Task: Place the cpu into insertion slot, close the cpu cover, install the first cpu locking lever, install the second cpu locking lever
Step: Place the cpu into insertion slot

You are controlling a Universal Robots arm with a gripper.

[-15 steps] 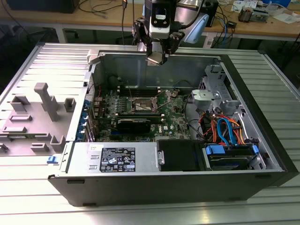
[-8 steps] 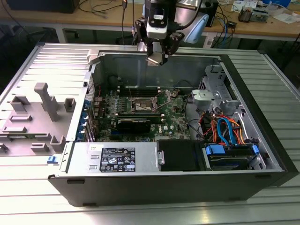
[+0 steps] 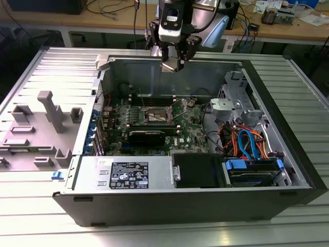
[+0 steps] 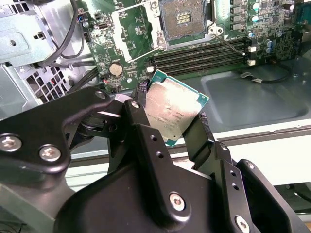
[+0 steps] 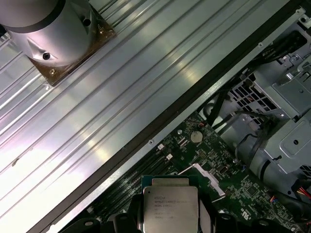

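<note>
The cpu (image 4: 172, 111), silvery-topped with a green rim, hangs tilted, clamped by two edges, well apart from the slot (image 4: 187, 19), which lies dark and bare, its cover (image 4: 117, 29) swung open beside it.

Bright, even light from above on the ribbed metal table (image 3: 303, 92), flaring into white streaks of glare along the ridges in the first wrist view. Deep shade down inside the computer case (image 3: 180, 206), with a dim motherboard (image 3: 193, 135) at the bottom. Pale, washed-out sheen across the cpu (image 4: 172, 111) top in both wrist views.

Open computer case (image 3: 180, 211) — grey fixture (image 3: 31, 149) beside
</note>
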